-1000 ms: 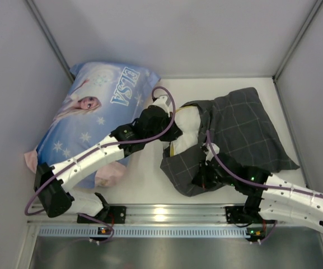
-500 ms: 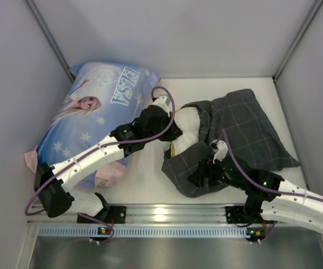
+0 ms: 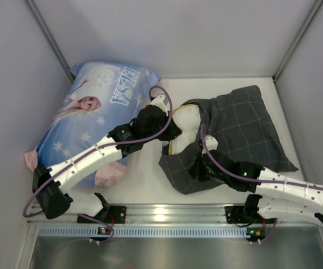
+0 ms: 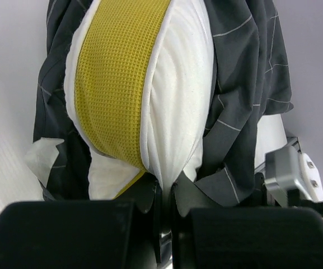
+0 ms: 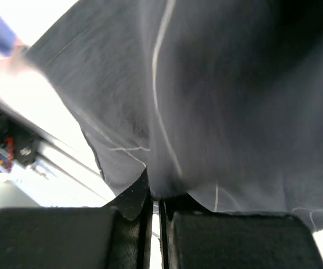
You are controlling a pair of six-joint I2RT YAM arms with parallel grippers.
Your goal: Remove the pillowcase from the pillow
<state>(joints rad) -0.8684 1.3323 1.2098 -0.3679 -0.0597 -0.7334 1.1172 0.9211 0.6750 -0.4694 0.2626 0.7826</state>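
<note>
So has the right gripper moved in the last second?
Yes, slightly: in the top view the right gripper, jaws shut on the pillowcase, sits farther from the metal rail than a second ago.

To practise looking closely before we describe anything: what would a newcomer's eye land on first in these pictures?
Probably the white pillow with its yellow band, bulging partly out of the dark checked pillowcase at the middle right of the table. Next, the left gripper pinches the pillow's corner and the right gripper pinches the pillowcase. At the left lies a big blue cartoon pillow printed ELSA.
</note>
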